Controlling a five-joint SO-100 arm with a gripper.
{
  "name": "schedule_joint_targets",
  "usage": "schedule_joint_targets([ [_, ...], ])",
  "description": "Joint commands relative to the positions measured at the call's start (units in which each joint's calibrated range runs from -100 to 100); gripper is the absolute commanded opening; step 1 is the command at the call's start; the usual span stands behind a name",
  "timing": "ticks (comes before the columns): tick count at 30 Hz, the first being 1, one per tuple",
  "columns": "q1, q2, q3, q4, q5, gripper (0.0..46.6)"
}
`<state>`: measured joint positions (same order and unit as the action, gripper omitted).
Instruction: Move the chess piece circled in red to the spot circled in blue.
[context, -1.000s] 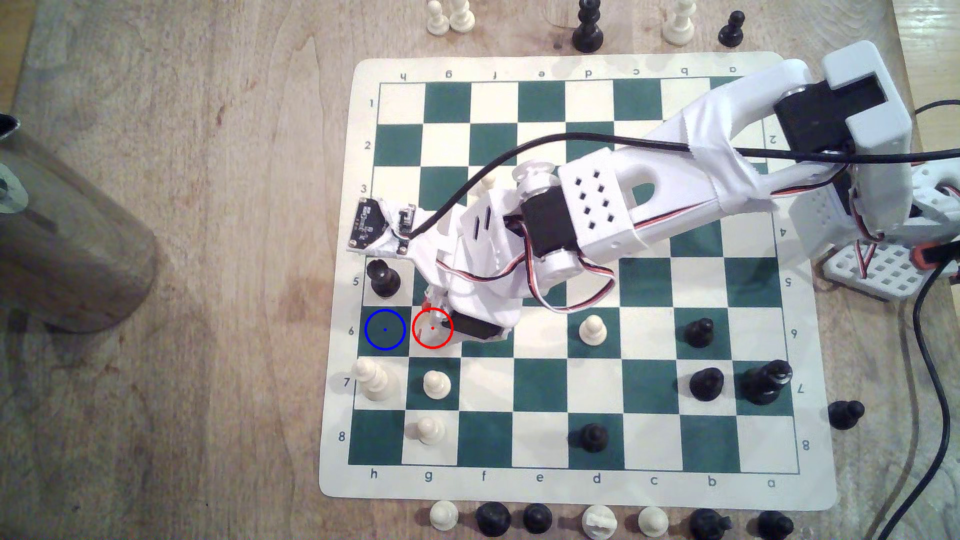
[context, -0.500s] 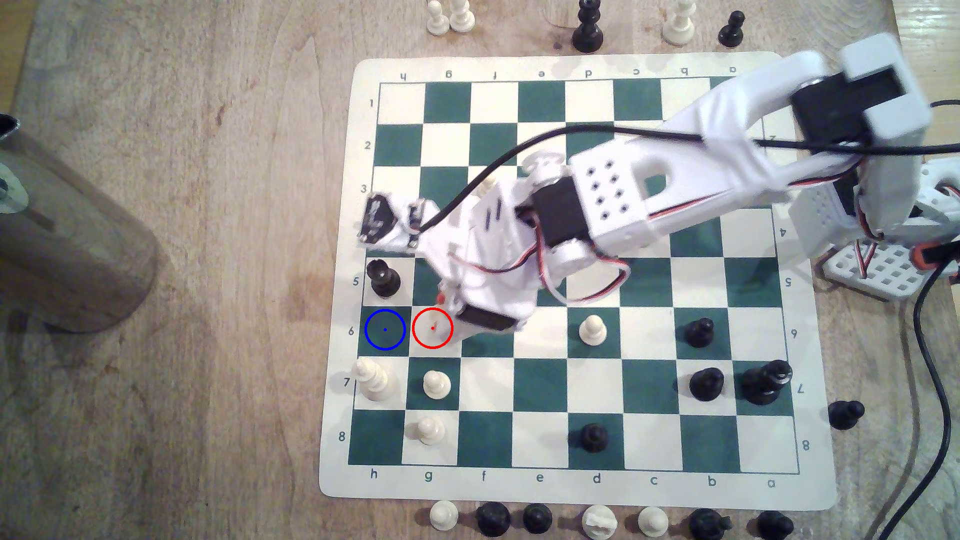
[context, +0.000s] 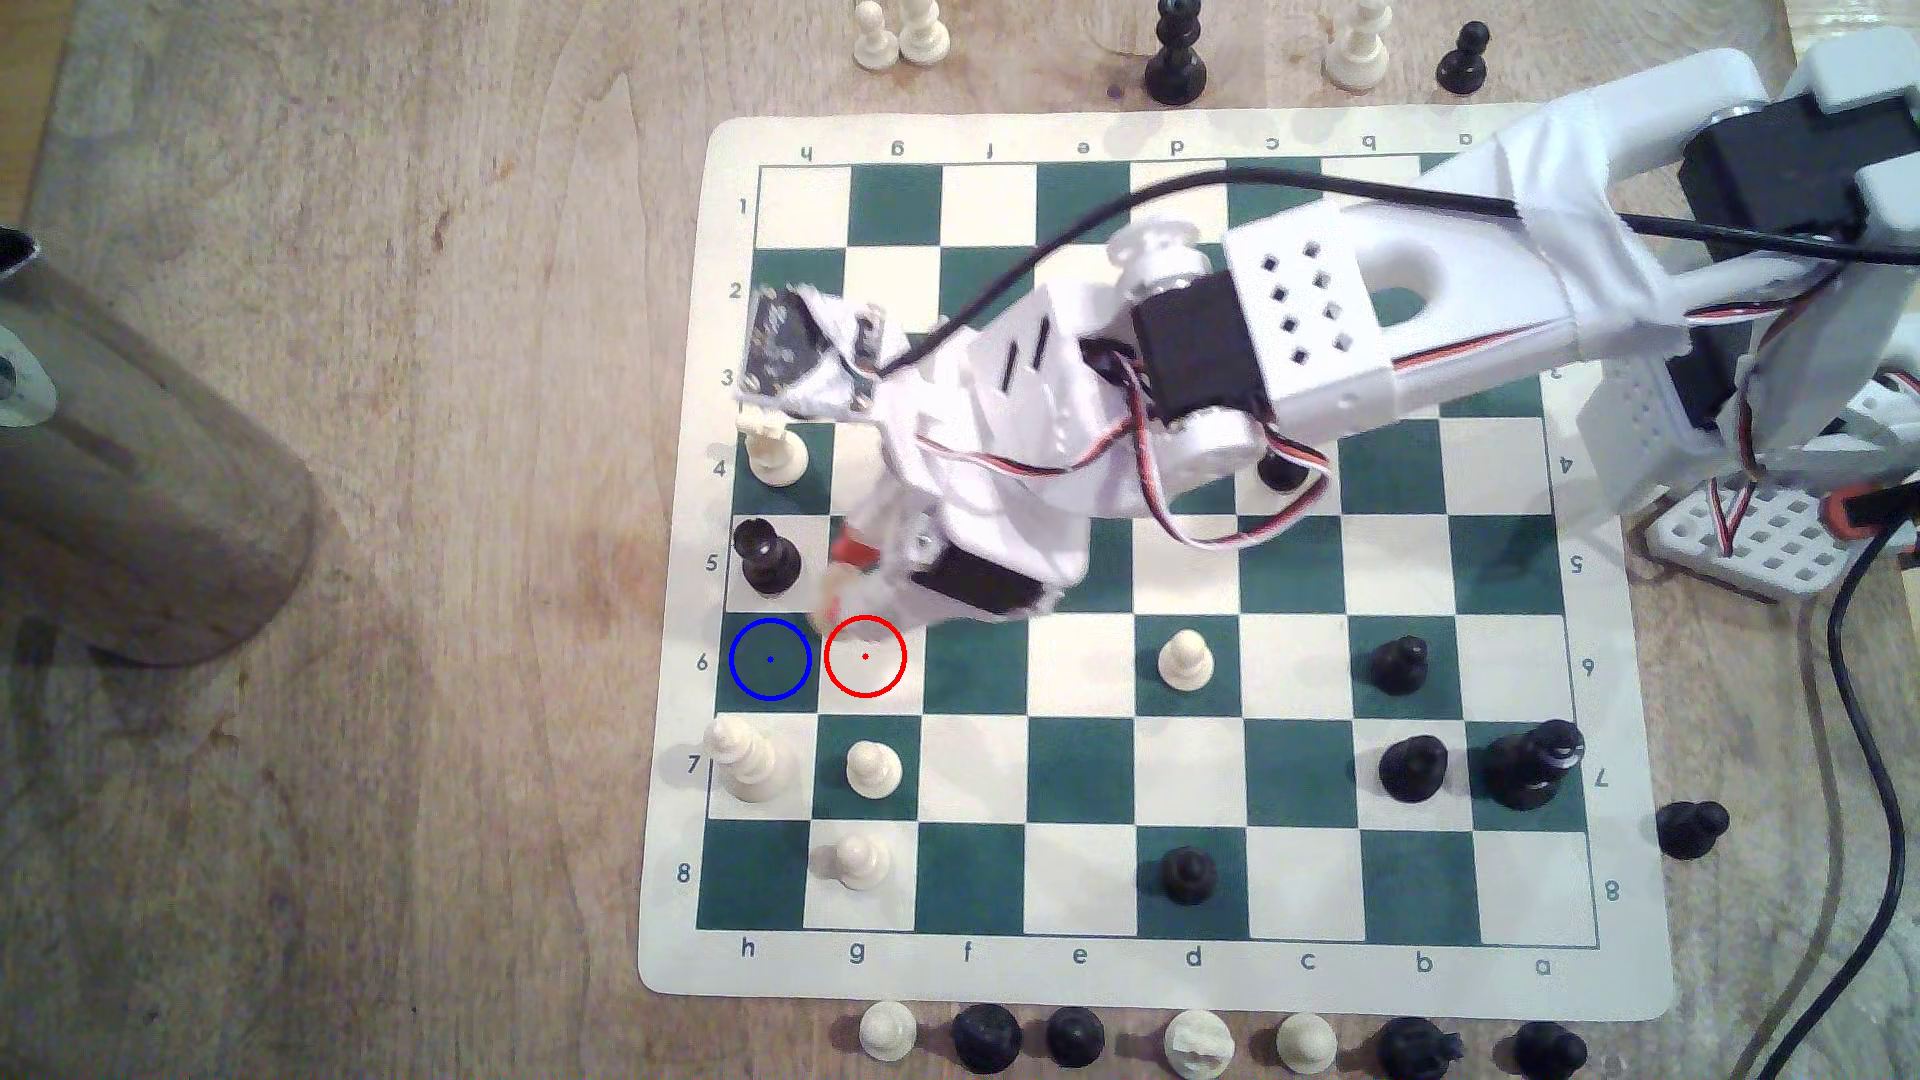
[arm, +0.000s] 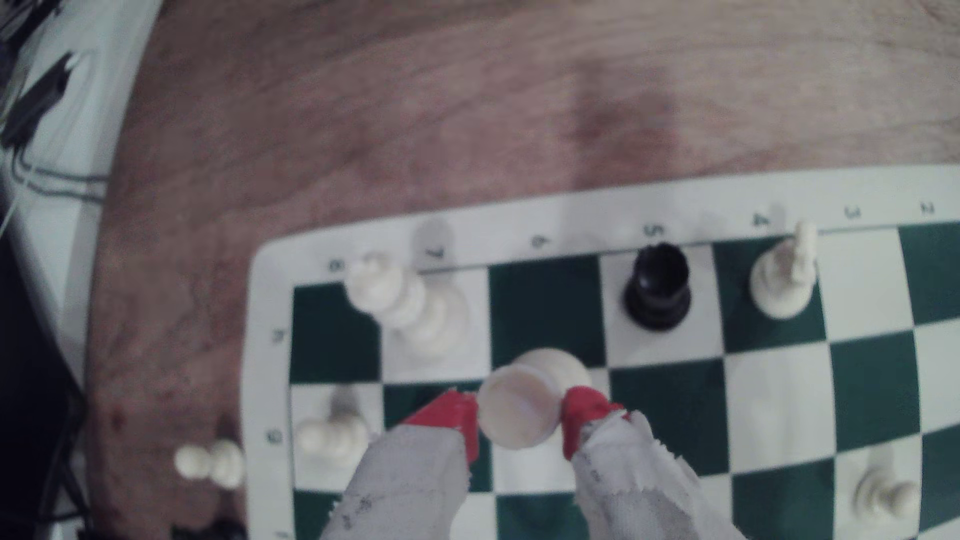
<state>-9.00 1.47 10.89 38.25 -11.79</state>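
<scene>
The arm reaches from the exterior view's right across the chessboard (context: 1081, 976), its wrist angled down toward the h and g files near rank 5. The pincer (arm: 519, 418) is clamped on the chess piece (arm: 524, 410), a cream-white piece seen from above between the two red fingertips (arm: 452, 415); it looks lifted clear of the board, over the corner where a dark and a white square meet. In the exterior view the pincer (context: 847, 582) sits just above the red-ringed white square (context: 865, 656), which is bare, and the spot (context: 770, 658), the blue-ringed dark square, lies just beside it toward that view's left. A black piece (context: 767, 558) stands on h5, close to the pincer, and a white piece with a jagged top (context: 774, 449) on h4. A tall white piece (context: 743, 761) and a white pawn (context: 873, 768) stand one rank beyond the rings. Spare pieces line the wooden bench (context: 364, 519) off the board.
</scene>
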Motion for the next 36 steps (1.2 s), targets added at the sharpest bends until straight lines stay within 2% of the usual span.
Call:
schedule_joint_targets([
  [1,0.5,2.6,-6.7,-5.2,0.1,0.2],
  [12,0.7,11.0,-5.9,-16.6,-0.1,0.2],
  [36,1.2,15.1,-7.5,-18.8,-0.5,0.2],
])
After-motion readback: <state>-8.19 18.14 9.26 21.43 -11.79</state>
